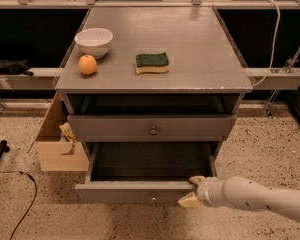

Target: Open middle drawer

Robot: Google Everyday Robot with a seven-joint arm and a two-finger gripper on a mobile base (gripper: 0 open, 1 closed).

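**Clerk:** Item one, the task's thing?

**Arm:** The middle drawer (125, 192). Grey, wide, shallow. It stands pulled well out of the grey desk (200, 49), low at the front, and its dark inside shows with nothing in it that I can make out. There is a small round knob (153, 199) at the middle of its flat front.

**Clerk:** Item two, yourself?

**Arm:** My gripper (192, 190), at the right end of that drawer front, on a white arm reaching in from the lower right. My fingers (196, 180) are spread apart. The upper one is at the top edge of the front and the lower one is before its face. I am well to the right of the knob.

**Clerk:** Item three, above the drawer?

**Arm:** The upper drawer front (110, 127), grey with its own round knob in the middle. It sits close to the cabinet, with a dark gap between it and the top.

**Clerk:** Items on top?

**Arm:** A white bowl (94, 41) at the left. An orange (87, 64) is just in front of it. A sponge (152, 62), green over yellow, lies near the middle, apart from both.

**Clerk:** Surroundings?

**Arm:** A cardboard box (57, 151) on the speckled floor (270, 149) against the desk's left side. A black cable (20, 178) runs on the floor at far left.
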